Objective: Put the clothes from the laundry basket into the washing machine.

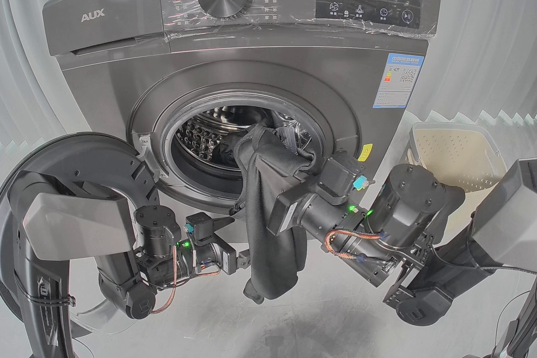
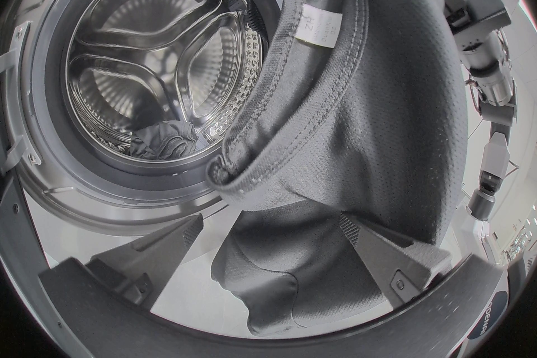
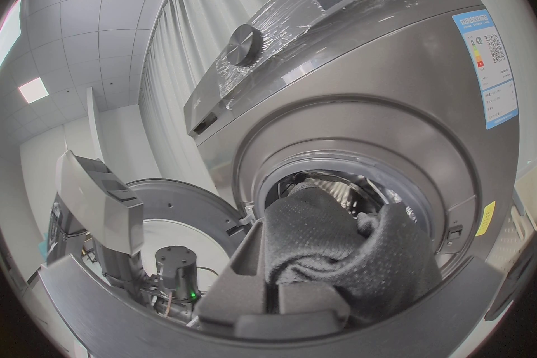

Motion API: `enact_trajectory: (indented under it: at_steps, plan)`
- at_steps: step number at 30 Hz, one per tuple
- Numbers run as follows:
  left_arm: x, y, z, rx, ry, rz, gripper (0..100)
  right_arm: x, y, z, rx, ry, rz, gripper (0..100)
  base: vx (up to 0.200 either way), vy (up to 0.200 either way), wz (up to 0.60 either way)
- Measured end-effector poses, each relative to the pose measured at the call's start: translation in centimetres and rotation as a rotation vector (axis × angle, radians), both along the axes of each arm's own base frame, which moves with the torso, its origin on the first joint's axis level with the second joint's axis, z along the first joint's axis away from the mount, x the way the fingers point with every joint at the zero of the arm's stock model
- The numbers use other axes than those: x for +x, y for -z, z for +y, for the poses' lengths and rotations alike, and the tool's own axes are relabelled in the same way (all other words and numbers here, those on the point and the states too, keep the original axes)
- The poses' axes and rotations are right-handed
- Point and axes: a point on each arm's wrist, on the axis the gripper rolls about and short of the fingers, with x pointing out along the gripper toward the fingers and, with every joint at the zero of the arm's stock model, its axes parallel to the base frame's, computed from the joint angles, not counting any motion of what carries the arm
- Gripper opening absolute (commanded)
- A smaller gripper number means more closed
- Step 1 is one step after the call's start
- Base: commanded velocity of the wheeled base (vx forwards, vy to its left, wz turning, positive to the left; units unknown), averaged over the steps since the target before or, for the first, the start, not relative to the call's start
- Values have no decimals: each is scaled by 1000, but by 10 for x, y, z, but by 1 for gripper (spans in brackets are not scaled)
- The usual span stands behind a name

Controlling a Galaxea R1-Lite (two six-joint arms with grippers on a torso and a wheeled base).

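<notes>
Draping across the washing machine (image 1: 112,90) opening — dark garment (image 1: 271,230); laundry basket (image 1: 456,155) alongside.

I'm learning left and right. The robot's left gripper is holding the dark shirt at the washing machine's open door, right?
Not quite. The right gripper is holding the dark shirt at the washing machine's open door, as the head view shows. The left gripper sits lower, open, beside the hanging shirt.
</notes>
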Motion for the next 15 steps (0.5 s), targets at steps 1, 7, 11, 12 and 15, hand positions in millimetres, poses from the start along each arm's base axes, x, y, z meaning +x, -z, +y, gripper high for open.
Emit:
enact_trajectory:
  at_steps: [1,7,11,12,15]
  plan:
    - [0,0,0,-1,-1,1,100,-2,0,2,0,-9,0,0,0,0,0]
    - [1,4,-1,1,2,11,100,-12,1,9,-1,-42,1,0,0,0,0]
    - [2,9,-4,1,10,24,100,-14,0,11,5,-49,-4,0,0,0,0]
    - [2,9,-4,-2,13,26,100,-15,0,11,7,-52,-6,0,0,0,0]
    - [4,10,-6,-10,19,25,100,-16,0,11,5,-54,-4,0,0,0,0]
